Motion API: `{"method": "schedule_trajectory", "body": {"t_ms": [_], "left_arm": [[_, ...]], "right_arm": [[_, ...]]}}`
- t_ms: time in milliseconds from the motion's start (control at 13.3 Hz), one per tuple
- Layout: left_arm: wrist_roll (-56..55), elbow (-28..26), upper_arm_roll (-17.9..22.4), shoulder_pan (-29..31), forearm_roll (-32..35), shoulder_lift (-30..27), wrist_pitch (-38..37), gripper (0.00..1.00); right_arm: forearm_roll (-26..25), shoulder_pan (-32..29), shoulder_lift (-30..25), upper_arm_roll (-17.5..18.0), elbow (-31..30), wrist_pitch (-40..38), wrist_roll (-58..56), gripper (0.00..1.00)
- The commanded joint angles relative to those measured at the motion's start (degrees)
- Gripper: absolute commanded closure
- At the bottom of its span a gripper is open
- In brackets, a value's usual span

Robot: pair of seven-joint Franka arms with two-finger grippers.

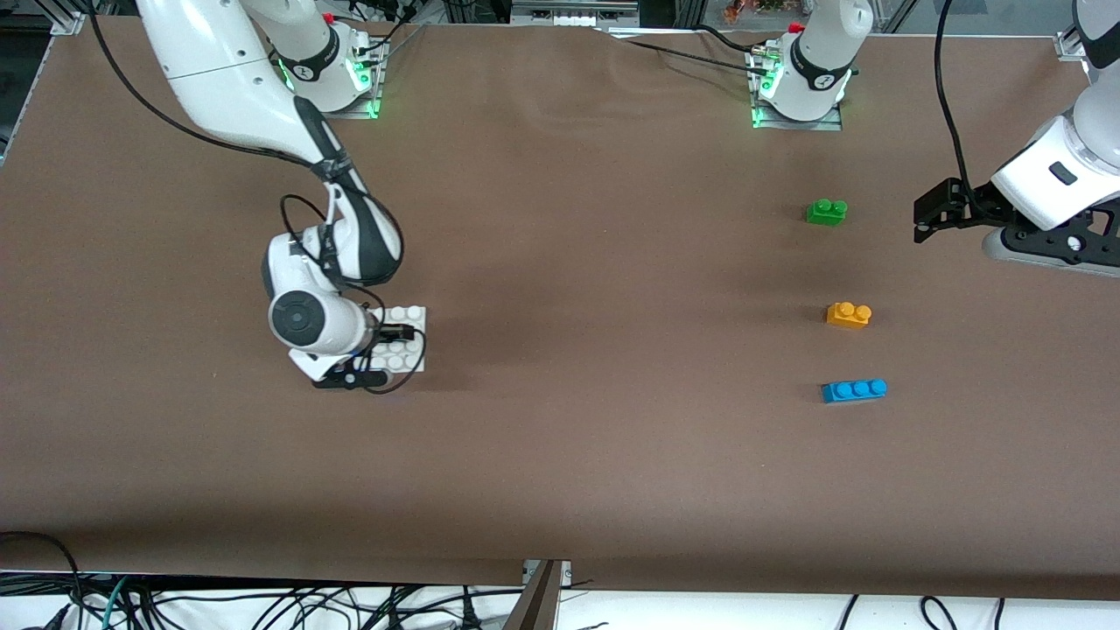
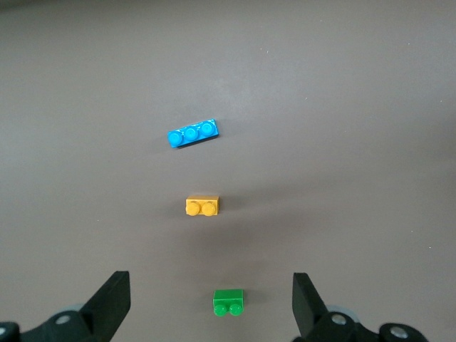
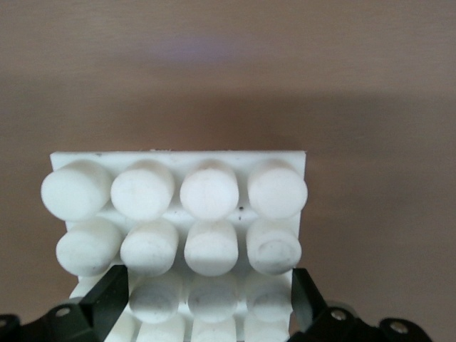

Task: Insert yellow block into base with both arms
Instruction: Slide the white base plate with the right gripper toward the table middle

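The yellow block (image 1: 848, 314) lies on the brown table toward the left arm's end, between a green brick and a blue brick; it also shows in the left wrist view (image 2: 202, 206). The white studded base (image 1: 409, 350) lies flat toward the right arm's end. My right gripper (image 1: 383, 355) is low at the base, open, with one finger on either side of it (image 3: 206, 306); the base (image 3: 178, 192) takes up the lower middle of the right wrist view. My left gripper (image 1: 926, 216) hangs open and empty above the table beside the green brick, its fingers (image 2: 114, 292) wide apart.
A green two-stud brick (image 1: 826, 212) lies farther from the front camera than the yellow block and shows in the left wrist view (image 2: 228, 303). A blue three-stud brick (image 1: 853, 390) lies nearer and also shows there (image 2: 192, 133). Cables hang past the table's near edge.
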Motion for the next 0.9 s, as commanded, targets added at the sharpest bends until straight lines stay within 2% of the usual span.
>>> {"method": "schedule_trajectory", "body": {"t_ms": [0,226,376,452,828], "left_arm": [[-0.07,1.14,-0.14,0.05,-0.82,0.13,-0.61,0.0],[-0.07,1.22,-0.14,0.05,-0.82,0.13,-0.53,0.0],[-0.07,1.22,-0.14,0.05,-0.82,0.13,-0.61,0.0],[-0.07,1.14,-0.22,0.05,-0.82,0.13,-0.53,0.0],[-0.16,1.4,-0.58,-0.57,-0.91,0.13,-0.52,0.0]], "right_arm": [[1.11,3.43,1.7,1.53,2.98,0.58,3.13,0.0],[1.46,6.42,1.96,2.24,4.39,0.67,3.93,0.0],[4.53,8.79,2.75,2.24,5.45,0.93,5.6,0.0],[4.45,9.41,3.01,2.15,5.63,0.93,5.6,0.0],[3.31,6.26,2.4,0.66,7.56,0.06,-1.94,0.0]]}}
